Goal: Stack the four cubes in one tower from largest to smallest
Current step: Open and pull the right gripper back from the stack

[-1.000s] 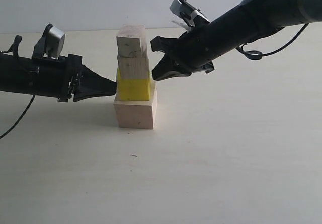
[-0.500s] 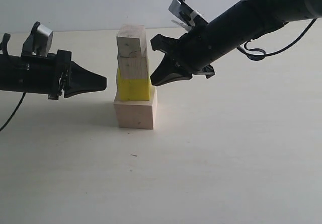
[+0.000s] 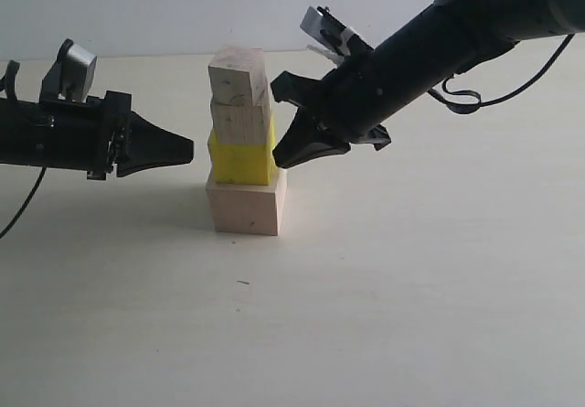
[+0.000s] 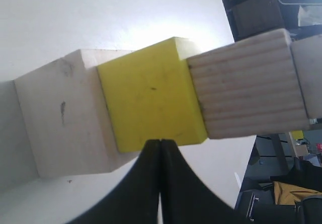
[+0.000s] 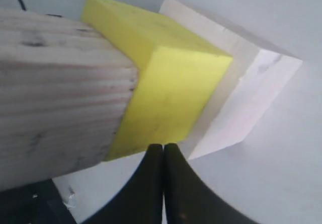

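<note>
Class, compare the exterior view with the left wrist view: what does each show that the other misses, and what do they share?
Exterior only: the right gripper, shut, its tip close beside the yellow cube, and the whole tower standing on the table. Left wrist only: the ribbed face of the lower small wood cube. Both: the large pale cube, yellow cube and lower small wood cube stacked, with the shut left gripper apart from them.

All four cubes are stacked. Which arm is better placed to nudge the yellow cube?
Right. The right claw, shut, sits close beside the yellow cube; the left claw, also shut, hangs farther off.
</note>
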